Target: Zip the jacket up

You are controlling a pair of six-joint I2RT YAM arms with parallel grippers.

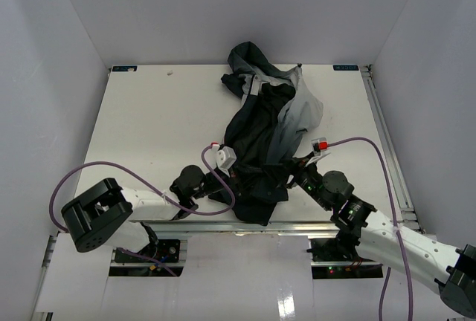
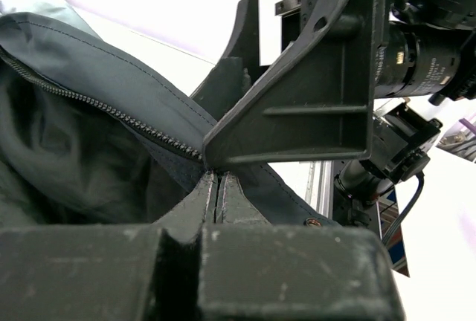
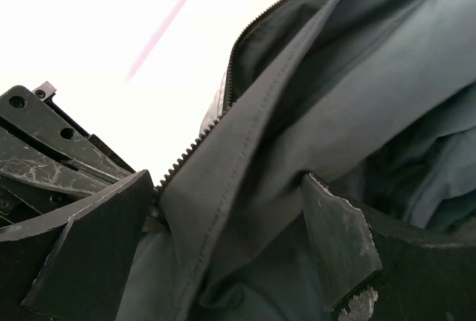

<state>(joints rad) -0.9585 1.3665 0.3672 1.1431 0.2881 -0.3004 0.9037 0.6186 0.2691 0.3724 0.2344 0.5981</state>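
Observation:
The jacket (image 1: 268, 124), dark with grey panels, lies from the back middle of the table down to its near edge. My left gripper (image 1: 242, 180) sits at its lower hem. In the left wrist view the left gripper (image 2: 216, 187) has its jaws pressed together at the bottom end of the zipper teeth (image 2: 111, 109), pinching the jacket (image 2: 111, 61) edge. My right gripper (image 1: 286, 172) is just beside it, open. In the right wrist view the right gripper (image 3: 223, 239) straddles a fold of the jacket (image 3: 357, 98) beside the zipper teeth (image 3: 193, 146), fingers (image 3: 338, 235) wide apart.
The white table (image 1: 149, 128) is boxed in by white walls. A metal rail (image 1: 387, 143) runs along its right side. Purple cables (image 1: 111, 169) loop from both arms. A brass snap (image 2: 312, 222) shows on the hem, and the right gripper's finger (image 2: 312, 105) looms close above my left jaws.

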